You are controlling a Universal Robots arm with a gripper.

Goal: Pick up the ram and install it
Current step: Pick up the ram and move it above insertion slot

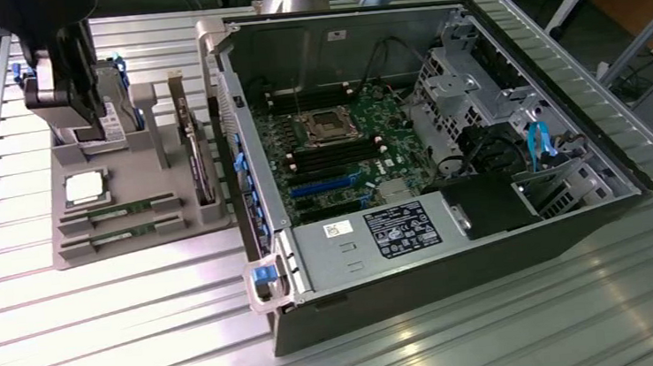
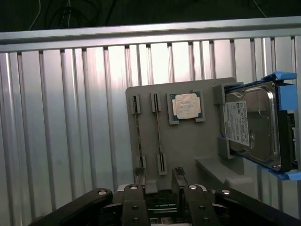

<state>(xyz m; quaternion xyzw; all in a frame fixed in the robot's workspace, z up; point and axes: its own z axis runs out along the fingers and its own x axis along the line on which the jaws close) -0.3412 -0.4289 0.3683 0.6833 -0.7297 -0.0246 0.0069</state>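
While my pincer (image 2: 160, 175) hangs open and empty above the grey holder (image 2: 197, 141), the ram (image 2: 160, 136) lies slotted there just ahead, its long axis running straight away from my fingertips.

My end effector (image 2: 160, 175) and the hard drive (image 2: 251, 125) are cut off at the frame edge; ram (image 2: 159, 141) chips are too small to tell.

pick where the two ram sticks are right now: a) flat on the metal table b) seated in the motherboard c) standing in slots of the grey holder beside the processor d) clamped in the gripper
c: both ram sticks stand in the grey holder's slots next to the processor, and the open gripper is empty.
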